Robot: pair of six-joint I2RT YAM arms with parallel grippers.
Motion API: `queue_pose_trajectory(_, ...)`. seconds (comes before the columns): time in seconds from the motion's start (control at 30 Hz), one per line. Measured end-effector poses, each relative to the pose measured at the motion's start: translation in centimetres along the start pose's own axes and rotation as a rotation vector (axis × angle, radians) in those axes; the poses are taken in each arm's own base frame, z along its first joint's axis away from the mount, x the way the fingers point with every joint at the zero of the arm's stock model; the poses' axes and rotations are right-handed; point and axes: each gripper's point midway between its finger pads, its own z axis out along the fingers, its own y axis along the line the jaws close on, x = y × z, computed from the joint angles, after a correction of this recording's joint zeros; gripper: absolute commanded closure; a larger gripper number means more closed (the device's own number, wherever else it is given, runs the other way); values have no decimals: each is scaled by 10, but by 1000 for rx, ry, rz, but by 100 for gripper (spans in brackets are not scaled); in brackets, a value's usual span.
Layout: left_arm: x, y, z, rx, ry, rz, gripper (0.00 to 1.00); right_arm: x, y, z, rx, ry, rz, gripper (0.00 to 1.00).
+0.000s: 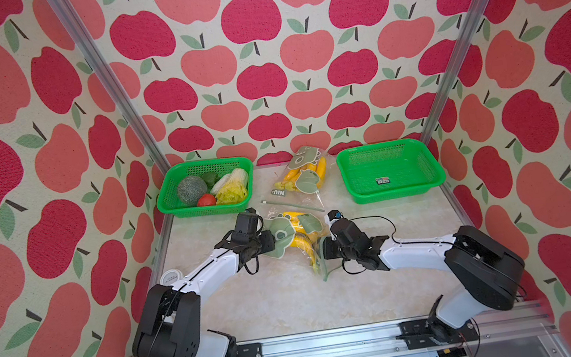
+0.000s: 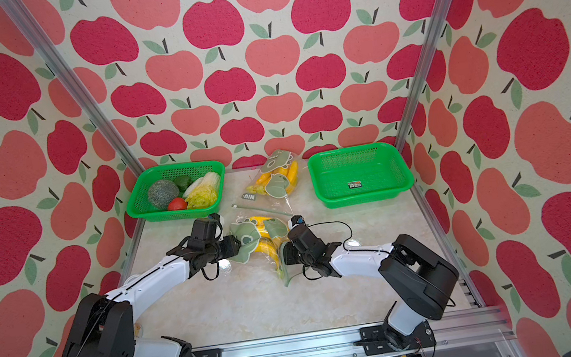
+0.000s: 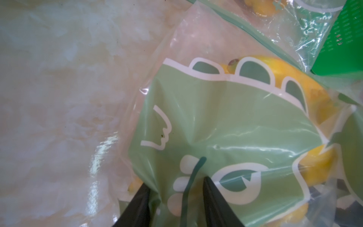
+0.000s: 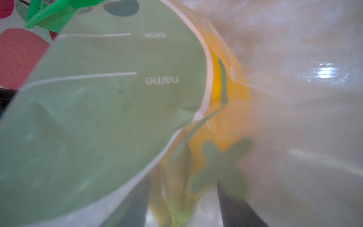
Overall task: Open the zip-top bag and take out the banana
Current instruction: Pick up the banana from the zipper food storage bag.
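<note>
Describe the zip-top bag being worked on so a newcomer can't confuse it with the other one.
On the marble table, look at the strip between the vegetable basket and the empty green basket. The far bag lies there; the zip-top bag lies nearer the arms, bananas inside. Only it sits between the left gripper and right gripper.

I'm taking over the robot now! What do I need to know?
Left gripper: jaws astride a fold of the near bag; firm grip unclear.
Right gripper: at the near bag's edge; part open.
Banana: inside the near bag, between the arms.
Done: both arms are at the bag.
Left: open the zip if it's shut (cannot tell), then take the banana out.
</note>
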Motion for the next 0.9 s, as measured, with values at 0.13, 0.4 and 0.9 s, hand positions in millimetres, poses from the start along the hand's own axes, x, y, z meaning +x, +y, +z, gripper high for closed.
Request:
queue_pose_trajectory(0.13,0,0,0,-13,-8,2,60,-4,-2,8,77,4,-18,42)
queue_pose_trajectory(0.4,-2,-8,-7,-3,-29,18,76,-6,-10,10,162,3,-19,63)
queue_pose_trajectory(0.9,2,-9,-8,-5,-26,25,93,-5,-22,12,245,24,-34,57)
